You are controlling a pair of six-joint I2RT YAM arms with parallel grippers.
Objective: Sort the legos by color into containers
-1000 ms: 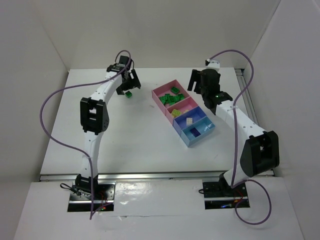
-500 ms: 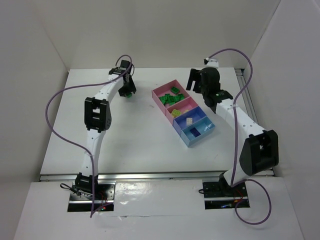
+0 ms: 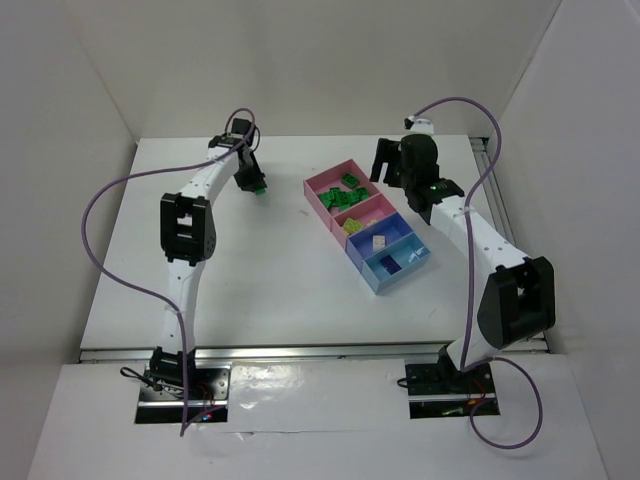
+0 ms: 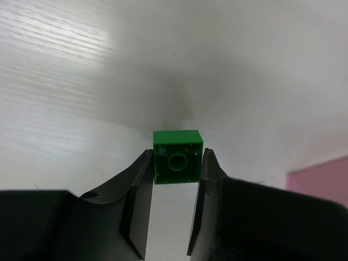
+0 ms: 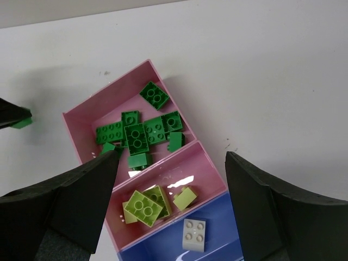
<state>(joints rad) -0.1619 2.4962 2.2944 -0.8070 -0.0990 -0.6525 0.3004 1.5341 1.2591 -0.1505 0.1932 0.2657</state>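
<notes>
Left claw is clamped shut on 1 dark green brick. It's a small square piece of glossy plastic, turned so its hollow underside with the round tube faces the wrist camera. Both matte black fingers press on its sides, so it sits right at the fingertips. Behind it is the white table, which has a faint streaky grain up close. Can't tell if the brick touches the table or hangs just above it. From overhead the claw mostly hides it, well left of the row of bins.

Right claw hangs over the bins with its fingers spread wide and nothing between them.

The bins are 4 thin-walled open rectangles joined in a line.
- The far pink bin has a jumble of studded dark green bricks.
- The next pink bin has lime bricks.
- The blue bin has 1 cream brick with 4 studs, and the frame edge cuts the bin off.
- The light blue bin only shows from overhead, with 1 dark blue brick too small to make out.
</notes>
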